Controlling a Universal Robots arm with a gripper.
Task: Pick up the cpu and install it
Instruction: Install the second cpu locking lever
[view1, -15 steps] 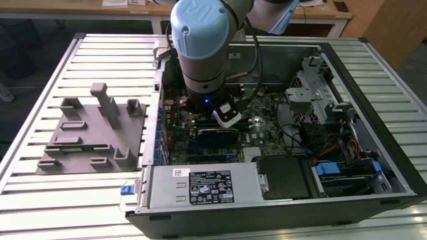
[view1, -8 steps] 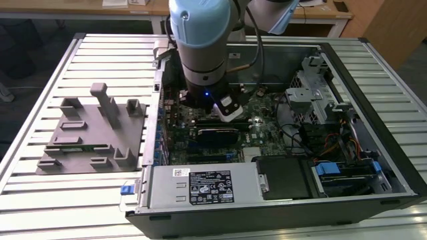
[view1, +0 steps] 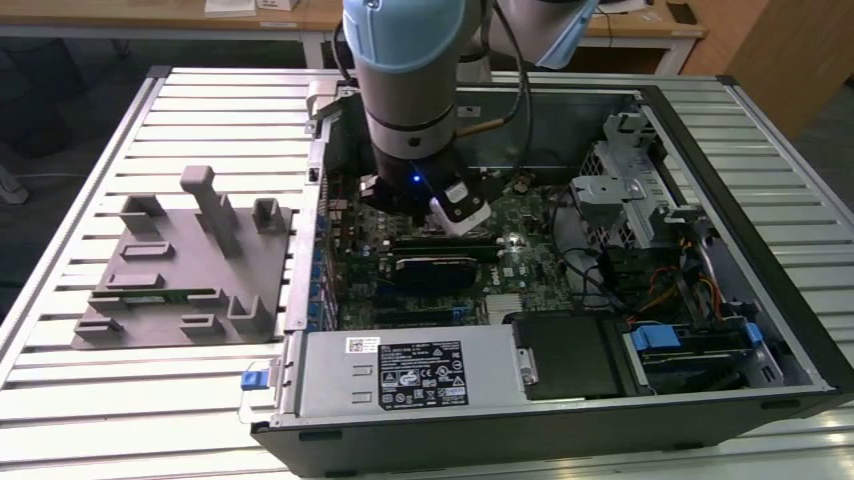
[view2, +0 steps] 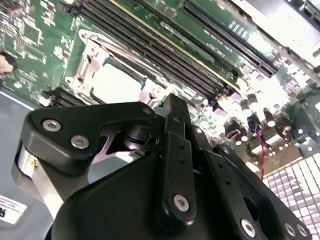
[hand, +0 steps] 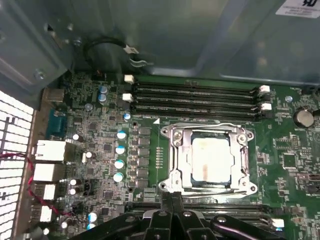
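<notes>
A slatted metal counter (view1: 107, 400) carries an open computer case (view1: 747, 300) and a grey tray (view1: 174, 270) near its left edge. The cpu (hand: 210, 159) sits in its socket (hand: 172, 160) on the motherboard (hand: 100, 150). The tool (hand: 172, 200) hangs just above, fingers pressed together, gripping nothing.

The cpu (hand: 212, 158), a small flat square chip with a pale silvery top, is lying level inside the metal socket frame (hand: 175, 165) on the green motherboard (hand: 100, 145), between memory slots
</notes>
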